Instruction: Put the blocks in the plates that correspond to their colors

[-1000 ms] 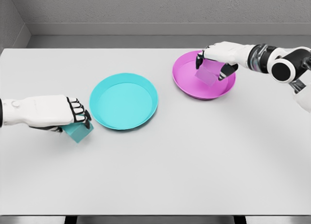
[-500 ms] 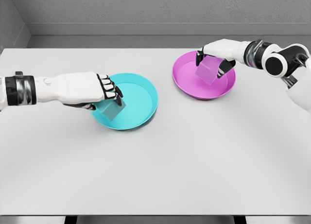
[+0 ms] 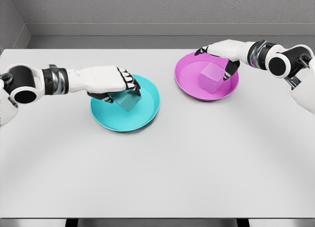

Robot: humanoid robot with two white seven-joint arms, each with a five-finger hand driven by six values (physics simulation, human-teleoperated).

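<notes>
Teal block (image 3: 127,101) clamped in left hand (image 3: 109,82) over teal plate (image 3: 147,109) centre. Pink block (image 3: 210,79) seated in pink plate (image 3: 189,84); right hand (image 3: 222,52) spread at block's 12 o'clock. Risk: teal block tipped out if released high.

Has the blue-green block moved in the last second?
Yes. The teal block, held by the left hand, went from the table left of the teal plate to over the plate's middle.

light: bright, even, diffuse | shadows: soft, faint beneath plates (image 3: 125,119) | glare: none | focus: sharp throughout
</notes>
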